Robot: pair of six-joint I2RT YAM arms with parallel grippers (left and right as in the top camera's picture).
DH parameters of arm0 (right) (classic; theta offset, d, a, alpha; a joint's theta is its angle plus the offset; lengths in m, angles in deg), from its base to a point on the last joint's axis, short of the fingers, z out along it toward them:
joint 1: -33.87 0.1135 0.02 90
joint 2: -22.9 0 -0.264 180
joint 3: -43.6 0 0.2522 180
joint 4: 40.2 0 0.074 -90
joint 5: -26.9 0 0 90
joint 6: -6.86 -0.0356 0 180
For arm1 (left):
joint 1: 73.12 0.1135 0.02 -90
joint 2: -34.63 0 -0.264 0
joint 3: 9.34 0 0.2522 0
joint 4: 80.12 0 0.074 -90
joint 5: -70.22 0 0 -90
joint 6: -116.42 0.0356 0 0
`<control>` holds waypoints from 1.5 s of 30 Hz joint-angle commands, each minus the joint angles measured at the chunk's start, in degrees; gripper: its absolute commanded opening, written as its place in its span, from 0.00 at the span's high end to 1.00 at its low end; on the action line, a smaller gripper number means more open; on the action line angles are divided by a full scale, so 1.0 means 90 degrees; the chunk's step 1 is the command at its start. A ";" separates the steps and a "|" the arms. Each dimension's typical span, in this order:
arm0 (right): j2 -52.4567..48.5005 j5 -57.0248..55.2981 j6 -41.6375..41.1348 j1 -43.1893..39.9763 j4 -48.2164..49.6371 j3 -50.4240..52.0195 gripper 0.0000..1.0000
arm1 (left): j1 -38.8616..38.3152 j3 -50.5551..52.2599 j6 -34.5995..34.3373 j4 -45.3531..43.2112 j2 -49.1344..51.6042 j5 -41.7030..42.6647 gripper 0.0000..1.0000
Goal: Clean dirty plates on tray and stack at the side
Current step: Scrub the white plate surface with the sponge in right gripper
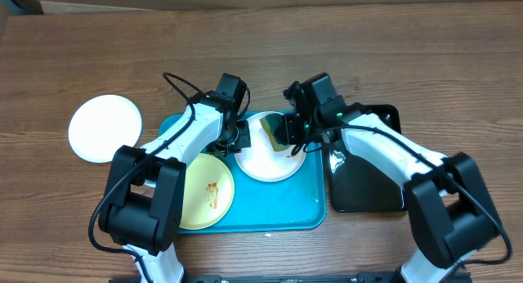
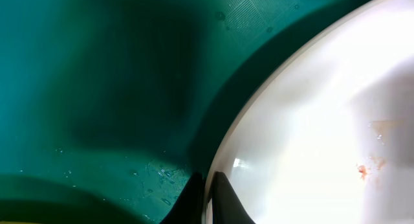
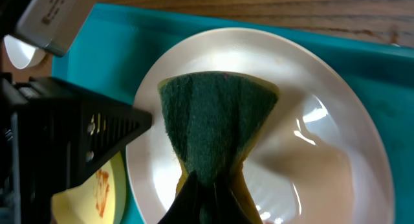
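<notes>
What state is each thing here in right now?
centre white plate: on the tray, faint smears, rim gripped.
yellow plate: on the tray, brown smear.
side white plate: on the table, looks clean.
sponge: pinched, over the centre white plate.
left gripper: jaws shut on that plate's rim.
right gripper: jaws shut on sponge.

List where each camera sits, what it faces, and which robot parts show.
Overhead: above the table, looking straight down on the tray; both arms show.
Left wrist: low over the tray, facing the white plate rim; left gripper fingertips show.
Right wrist: above that plate, looking down; right gripper pinches the sponge.
Shared: both wrist views show the same white plate.
</notes>
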 commanded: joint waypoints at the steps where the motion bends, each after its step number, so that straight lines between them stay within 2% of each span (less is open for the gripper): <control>1: 0.0185 -0.0510 -0.0007 -0.0007 -0.0287 -0.0068 0.96 | 0.0012 0.0070 -0.0061 0.0007 0.0061 -0.0075 0.96; 12: 0.0185 -0.0831 -0.0282 0.0087 0.0505 0.0869 0.96 | 0.0012 0.0070 -0.0061 0.0005 0.0061 -0.0075 0.96; 21: 0.0185 -0.1010 -0.1180 0.0427 0.0777 0.1418 0.96 | 0.0012 0.0070 -0.0061 0.0007 0.0061 -0.0075 0.96; 30: 0.0185 -0.1387 -0.2035 0.0886 0.1819 0.1739 0.96 | 0.0012 0.0070 -0.0061 0.0010 0.0061 -0.0063 0.96; 33: 0.0238 -0.1161 -0.2025 0.0772 0.2324 0.1656 0.96 | 0.0012 0.0070 -0.0061 0.0010 0.0061 -0.0066 0.96; 38: 0.0753 0.0335 -0.2062 0.0114 0.3160 0.1180 0.96 | 0.0012 0.0070 -0.0061 0.0010 0.0061 -0.0066 0.96; 45: 0.0731 0.0330 -0.2193 0.0066 0.2455 0.1231 0.96 | 0.0012 0.0070 -0.0063 0.0007 0.0061 -0.0061 0.96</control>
